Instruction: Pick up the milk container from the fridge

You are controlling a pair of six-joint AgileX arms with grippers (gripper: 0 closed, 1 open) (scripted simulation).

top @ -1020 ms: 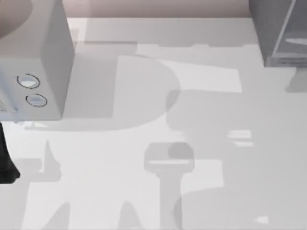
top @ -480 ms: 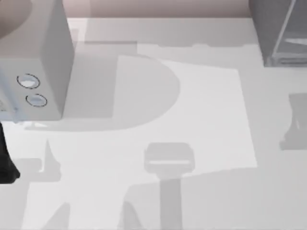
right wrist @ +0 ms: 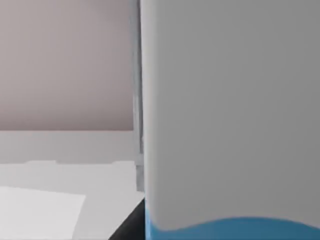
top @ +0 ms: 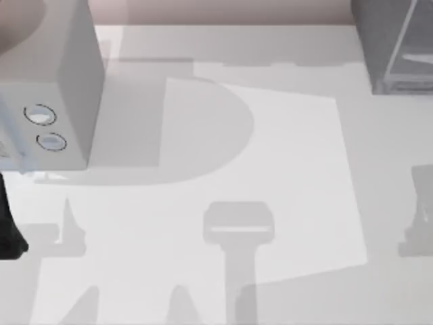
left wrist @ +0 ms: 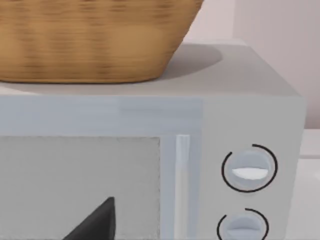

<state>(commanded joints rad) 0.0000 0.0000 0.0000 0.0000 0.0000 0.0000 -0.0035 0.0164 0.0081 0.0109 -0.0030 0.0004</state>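
Closest to the right gripper, pressed up against its wrist camera, stood the milk container. It showed as a broad, flat, matte white carton face with a wavy light blue band low on the side. Its gable top and base were out of view. A dark sliver lay just beside the carton's lower edge, and I took it for part of that gripper. Whether the gripper was clamped on the carton or merely set against it, I could not tell. I also could not tell whether the carton sat inside the cabinet or already clear of it.

My judgement was that the step in hand was the lift itself. To do it well I would confirm a firm hold on the flat sides and keep the carton upright. I would then draw it straight back and up, slowly, so that thin card neither buckled nor slipped.

Beyond the carton lay the pale grey table. The dark grey box-shaped fridge with its glassy panel stood at the far right corner.

Well apart from all this, the left arm was parked. The left gripper showed as a dark wedge, its state unclear. It faced the light grey box with two round dials, which carried a woven tan basket on top.
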